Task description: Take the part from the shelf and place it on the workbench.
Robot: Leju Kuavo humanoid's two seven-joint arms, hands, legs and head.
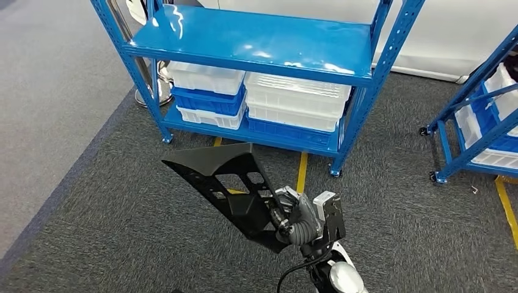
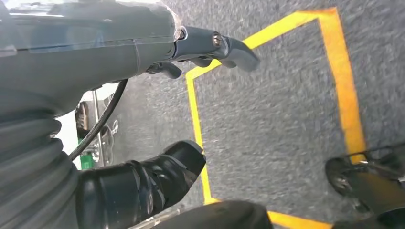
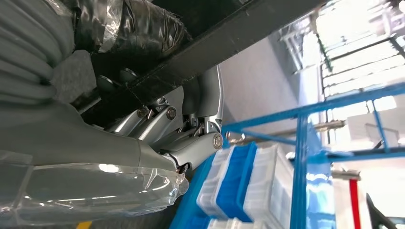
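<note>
- In the head view the right hand grips the black part at its lower corner; the part is a flat, roughly triangular panel with cut-outs, held in the air over the grey carpet, in front of the blue shelf and clear of it
- That view also shows white and blue bins stacked on the shelf's lower level, and a second blue shelf off to the right
- The right wrist view adds the close detail: the fingers are closed around the part's dark edge, with the bins beyond
- The left wrist view shows the left hand over carpet marked with yellow tape, its thumb and fingers apart and holding nothing
</note>
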